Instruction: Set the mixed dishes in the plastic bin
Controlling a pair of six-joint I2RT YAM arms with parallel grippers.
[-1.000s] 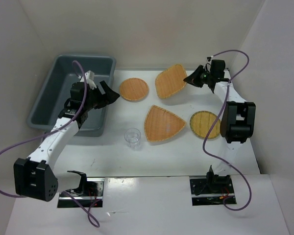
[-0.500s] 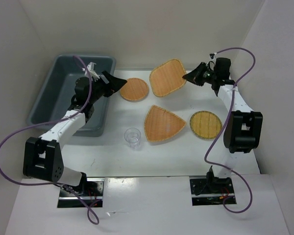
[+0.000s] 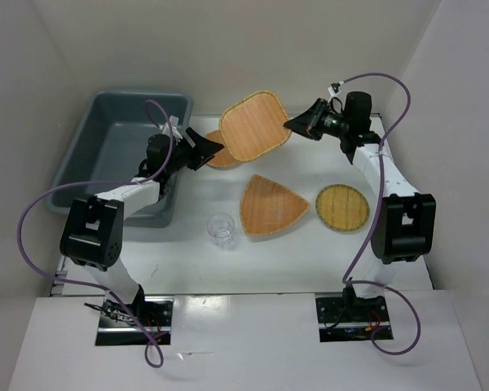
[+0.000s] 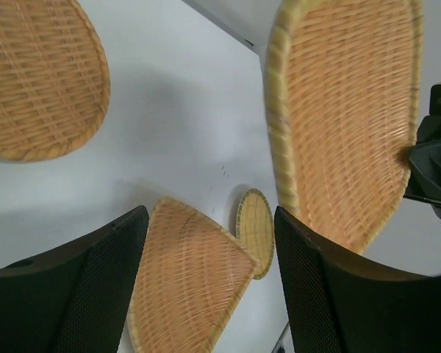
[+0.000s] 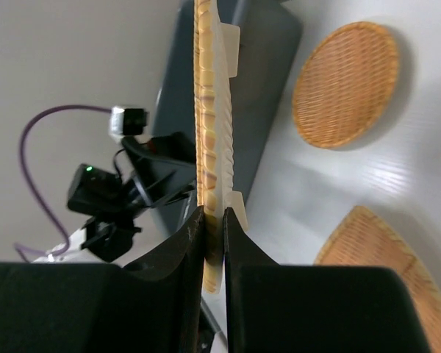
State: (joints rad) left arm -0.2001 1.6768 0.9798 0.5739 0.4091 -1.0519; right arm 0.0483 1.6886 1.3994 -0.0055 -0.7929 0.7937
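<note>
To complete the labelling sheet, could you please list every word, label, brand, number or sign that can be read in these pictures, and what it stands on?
None: no text can be read in any view.
The large grey plastic bin, the rounded-square orange woven tray and the small clear plastic cup show no print.
The small white tag beside the bin is too small to read.
</note>
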